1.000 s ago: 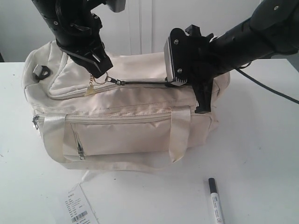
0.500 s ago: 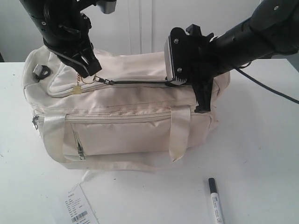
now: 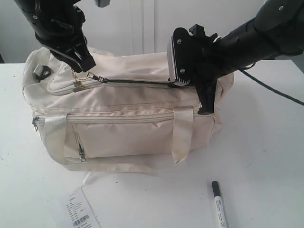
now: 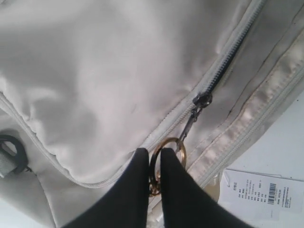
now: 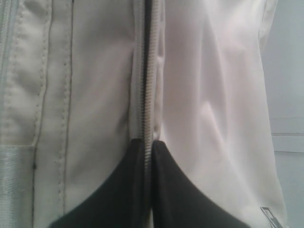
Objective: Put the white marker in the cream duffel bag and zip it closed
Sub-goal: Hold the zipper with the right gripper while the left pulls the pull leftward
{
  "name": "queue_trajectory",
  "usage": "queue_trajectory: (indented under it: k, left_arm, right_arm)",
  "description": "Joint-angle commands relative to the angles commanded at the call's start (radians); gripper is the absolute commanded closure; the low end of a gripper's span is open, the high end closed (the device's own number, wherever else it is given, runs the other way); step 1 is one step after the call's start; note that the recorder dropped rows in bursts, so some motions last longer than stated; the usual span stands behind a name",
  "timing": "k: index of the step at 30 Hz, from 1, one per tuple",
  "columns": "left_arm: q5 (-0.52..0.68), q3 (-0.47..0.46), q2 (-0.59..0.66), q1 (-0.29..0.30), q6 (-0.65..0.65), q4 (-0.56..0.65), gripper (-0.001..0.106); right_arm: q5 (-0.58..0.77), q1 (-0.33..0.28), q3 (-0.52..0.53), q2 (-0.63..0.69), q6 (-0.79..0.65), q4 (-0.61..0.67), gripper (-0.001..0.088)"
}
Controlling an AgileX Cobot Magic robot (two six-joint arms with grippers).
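The cream duffel bag (image 3: pixel 123 133) lies on the white table, long side facing the exterior view. My left gripper (image 3: pixel 85 66) is at the bag's top left, shut on the gold ring (image 4: pixel 176 142) of the zipper pull. The slider (image 3: pixel 101 79) hangs just beyond the ring. A dark zipper line (image 3: pixel 137 81) runs from the slider to my right gripper (image 3: pixel 178 81). That gripper (image 5: pixel 148 141) is shut on the zipper (image 5: pixel 147 71) at the bag's top right. The white marker (image 3: pixel 219 203), black cap up, lies on the table in front of the bag, untouched.
A paper barcode tag (image 3: pixel 80 211) lies on the table at the front left, below the bag. A black clip (image 3: pixel 42 72) sits on the bag's left end. Two shiny strap handles (image 3: pixel 183 135) hang down the front. White wall panels stand behind.
My left gripper has pulled the ring and slider leftward along the bag's top, lengthening the dark zipper line. The right gripper, bag body and marker have stayed put.
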Motion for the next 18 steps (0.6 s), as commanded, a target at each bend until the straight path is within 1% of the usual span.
queue_trajectory:
  k: [3, 7, 18]
  left_arm:
    - [0.0, 0.0, -0.002, 0.02, 0.0, -0.004, 0.105]
    - [0.0, 0.0, -0.002, 0.034, 0.0, -0.013, 0.105]
    - [0.0, 0.0, -0.002, 0.034, 0.0, 0.003, 0.105]
  right_arm:
    - [0.0, 0.0, 0.0, 0.0, 0.002, 0.0, 0.0868]
    - [0.0, 0.0, 0.0, 0.0, 0.002, 0.0, 0.0868]
    - [-0.005, 0.0, 0.0, 0.0, 0.018, 0.0, 0.0868]
